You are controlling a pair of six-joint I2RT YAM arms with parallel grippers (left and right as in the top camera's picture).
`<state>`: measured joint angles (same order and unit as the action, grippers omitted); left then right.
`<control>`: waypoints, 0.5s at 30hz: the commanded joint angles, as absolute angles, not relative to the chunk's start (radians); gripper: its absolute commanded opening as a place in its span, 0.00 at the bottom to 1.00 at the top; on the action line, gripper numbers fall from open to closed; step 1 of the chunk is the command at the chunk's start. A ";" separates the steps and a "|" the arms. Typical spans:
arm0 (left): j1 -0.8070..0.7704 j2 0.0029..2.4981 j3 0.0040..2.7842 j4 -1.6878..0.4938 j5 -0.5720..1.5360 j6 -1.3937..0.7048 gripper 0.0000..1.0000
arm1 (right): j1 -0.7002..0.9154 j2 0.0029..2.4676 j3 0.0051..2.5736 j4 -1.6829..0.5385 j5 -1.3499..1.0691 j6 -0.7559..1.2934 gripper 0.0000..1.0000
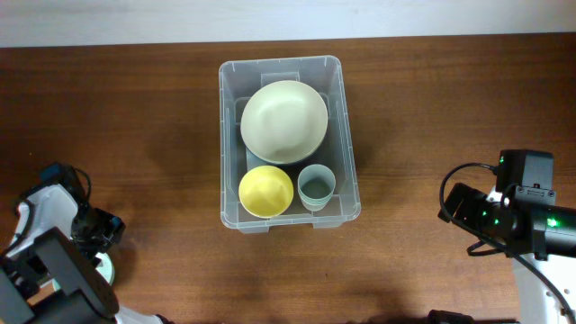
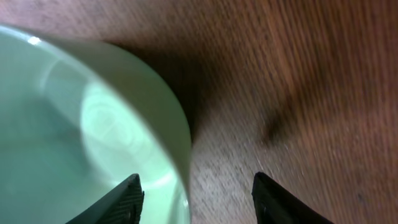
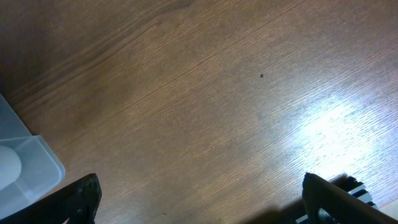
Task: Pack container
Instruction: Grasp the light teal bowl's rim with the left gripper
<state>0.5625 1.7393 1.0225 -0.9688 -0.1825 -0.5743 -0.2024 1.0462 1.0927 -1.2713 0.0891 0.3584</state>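
Container [image 1: 346,135] held three dishes [image 1: 283,120]; a green bowl [image 2: 74,124] sat unpacked by the counter's [image 1: 135,135] front-left corner. Left hand [image 2: 196,199] straddled its rim, spread; right hand [image 3: 199,199] gaped empty.

There is one clear container [image 1: 346,193], three bowls, namely one large pale green bowl [image 1: 283,121], one yellow bowl [image 1: 265,191] and one mint bowl [image 2: 74,124], one small blue-grey cup [image 1: 316,185], two tools, the left tool [image 2: 196,199] and the right tool [image 3: 199,199], and one table [image 1: 135,117].
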 commanded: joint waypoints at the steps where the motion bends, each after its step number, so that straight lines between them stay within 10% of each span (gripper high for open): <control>1: 0.566 1.768 1.015 -0.958 -0.175 -0.560 0.54 | -0.211 1.041 1.090 -1.269 0.090 0.352 0.99; 10: 0.566 1.767 1.016 -0.950 -0.172 -0.559 0.05 | -0.211 1.041 1.090 -1.269 0.091 0.352 0.99; 15: 0.563 1.765 1.028 -0.958 -0.168 -0.559 0.01 | -0.211 1.041 1.090 -1.268 0.091 0.351 0.99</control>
